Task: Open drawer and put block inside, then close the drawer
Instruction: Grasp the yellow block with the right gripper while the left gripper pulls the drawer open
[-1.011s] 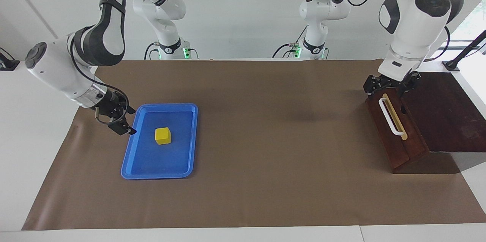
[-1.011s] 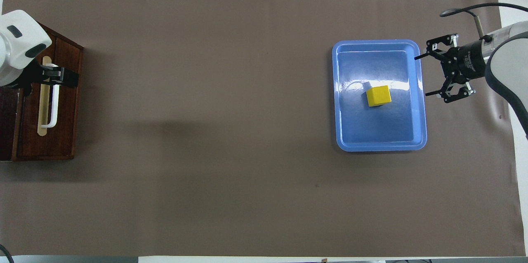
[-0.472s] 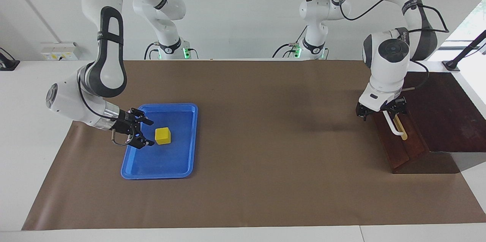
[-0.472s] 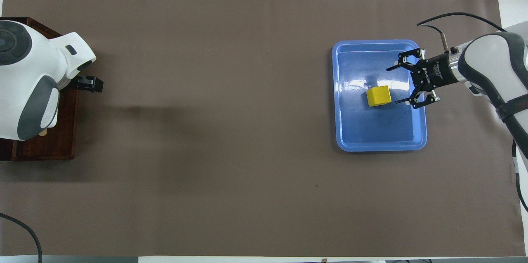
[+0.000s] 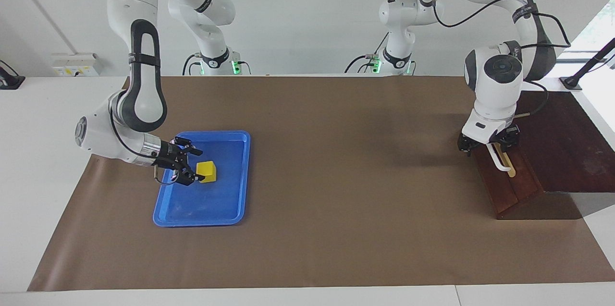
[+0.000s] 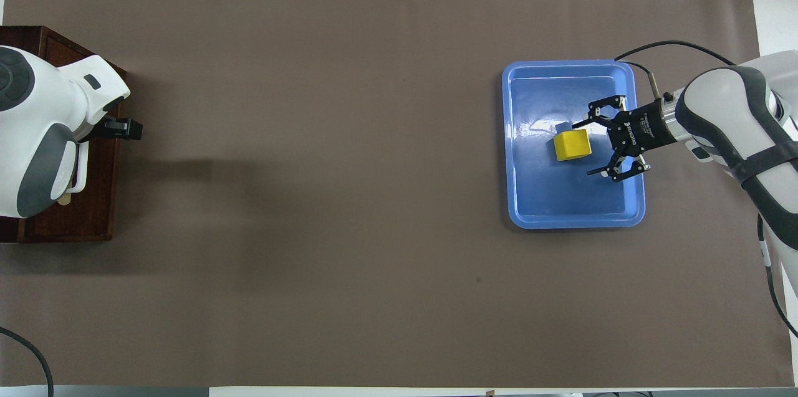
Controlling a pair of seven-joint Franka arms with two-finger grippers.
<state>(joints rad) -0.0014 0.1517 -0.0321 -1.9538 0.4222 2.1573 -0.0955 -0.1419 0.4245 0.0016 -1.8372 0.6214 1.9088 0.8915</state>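
The yellow block (image 5: 206, 172) lies in the blue tray (image 5: 202, 223) toward the right arm's end of the table; it also shows in the overhead view (image 6: 572, 144). My right gripper (image 5: 193, 166) is open and low in the tray, its fingertips at either side of the block's edge (image 6: 586, 149). The dark wooden drawer (image 5: 504, 186) with its white handle (image 5: 500, 161) sits at the left arm's end; no pale interior shows. My left gripper (image 5: 487, 145) is above the middle of the handle. In the overhead view the arm hides most of the drawer front (image 6: 93, 197).
A brown mat (image 5: 336, 176) covers the table. The drawer's dark wooden box (image 5: 562, 142) stands at the mat's edge at the left arm's end. The blue tray (image 6: 573, 222) holds only the block.
My right gripper has moved from beside the tray into it, up to the block. My left gripper has come down toward the handle's middle.
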